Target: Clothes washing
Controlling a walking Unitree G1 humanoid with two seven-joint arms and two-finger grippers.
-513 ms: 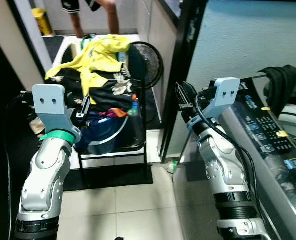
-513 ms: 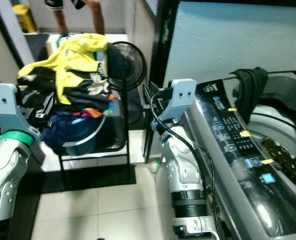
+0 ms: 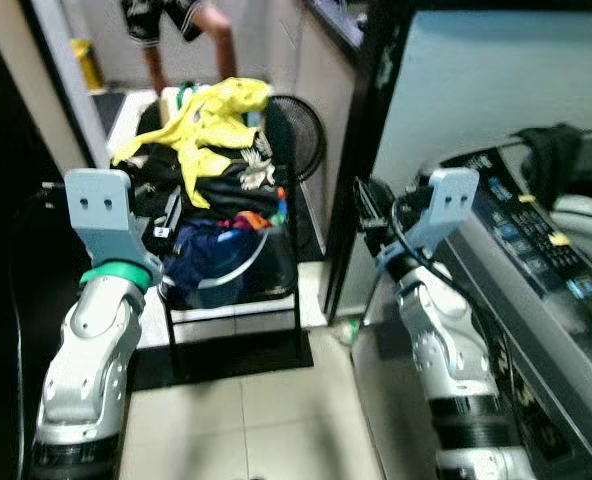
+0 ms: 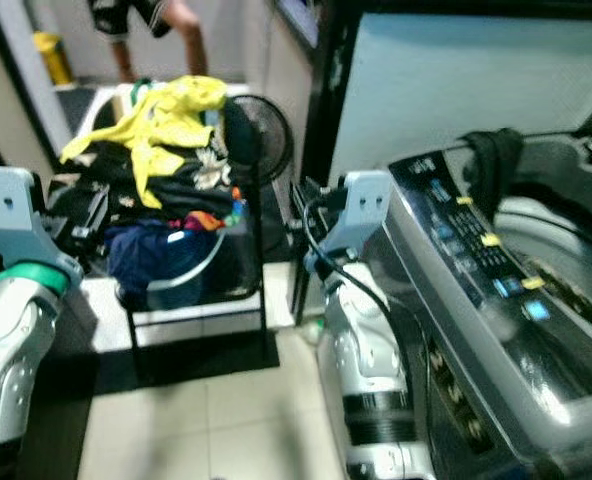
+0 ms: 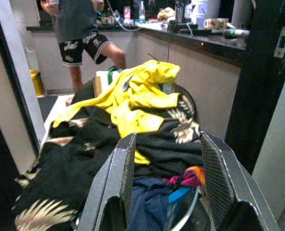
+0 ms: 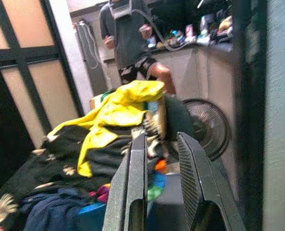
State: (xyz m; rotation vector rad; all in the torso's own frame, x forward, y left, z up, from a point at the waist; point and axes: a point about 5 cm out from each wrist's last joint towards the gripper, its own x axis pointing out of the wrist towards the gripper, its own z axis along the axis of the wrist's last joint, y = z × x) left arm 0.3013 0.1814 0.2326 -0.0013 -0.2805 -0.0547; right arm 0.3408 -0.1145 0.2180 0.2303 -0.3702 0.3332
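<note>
Approach step: I face the heaped clothes basket point(image 3: 221, 270), yellow shirt point(image 5: 137, 94) on top. Left gripper point(image 5: 166, 185) fingers apart, right gripper point(image 6: 159, 180) narrowly apart, both empty. Next: reach far-left into the pile.

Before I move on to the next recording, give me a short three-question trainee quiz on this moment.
1. True or false: the left gripper holds a garment between its fingers.
2. What lies on top of the laundry pile? A) yellow garment B) white towel C) red blanket
3. Fill in: a dark cloth hangs over the rim of the ____.

Key: 1 false, both grippers are open with nothing held, the right gripper too. 2 A, the yellow garment. 3 washing machine.
</note>
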